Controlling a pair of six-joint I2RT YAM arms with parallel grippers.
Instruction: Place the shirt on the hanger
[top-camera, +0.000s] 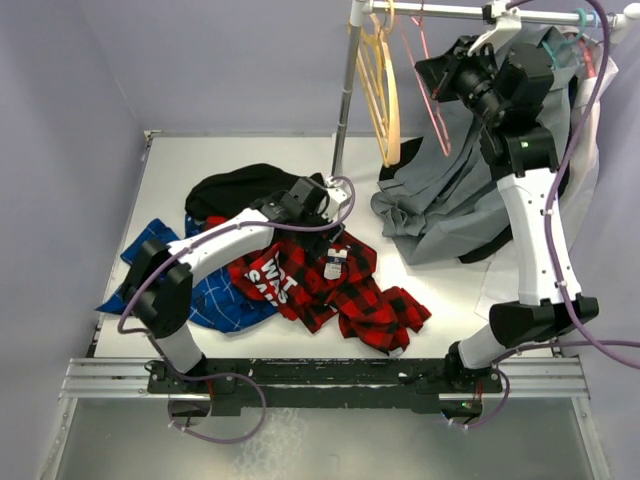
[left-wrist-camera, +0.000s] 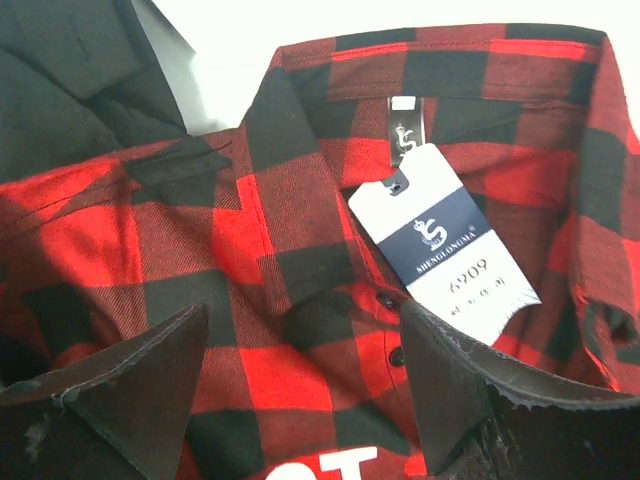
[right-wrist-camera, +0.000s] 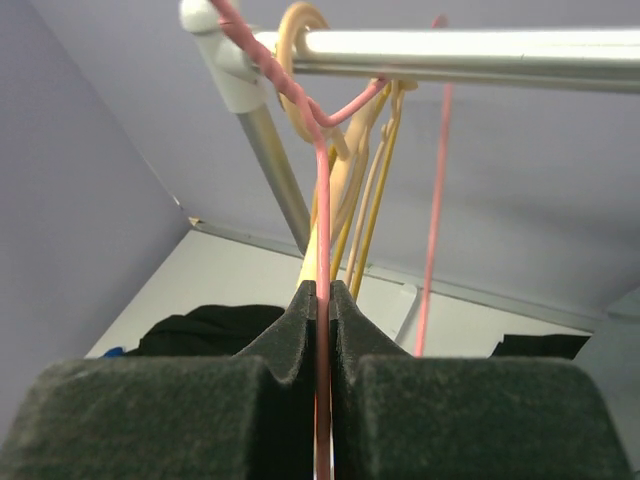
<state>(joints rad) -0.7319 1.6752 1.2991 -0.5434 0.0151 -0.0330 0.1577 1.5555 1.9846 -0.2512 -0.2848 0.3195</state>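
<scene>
Left end effector hovered with fingers spread wide over the shirt, crumpled mid-desk. Its wrist view showed the collar's paper tag. Right wrist view revealed the right end effector pinched on the hanger, up by the rail.

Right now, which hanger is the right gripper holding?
The thin pink hanger, pinched in the right gripper; the thicker tan hangers hang free beside it.

The red-and-black checked shirt lies crumpled, collar open upward; the slim pink hanger hangs by its hook
</scene>
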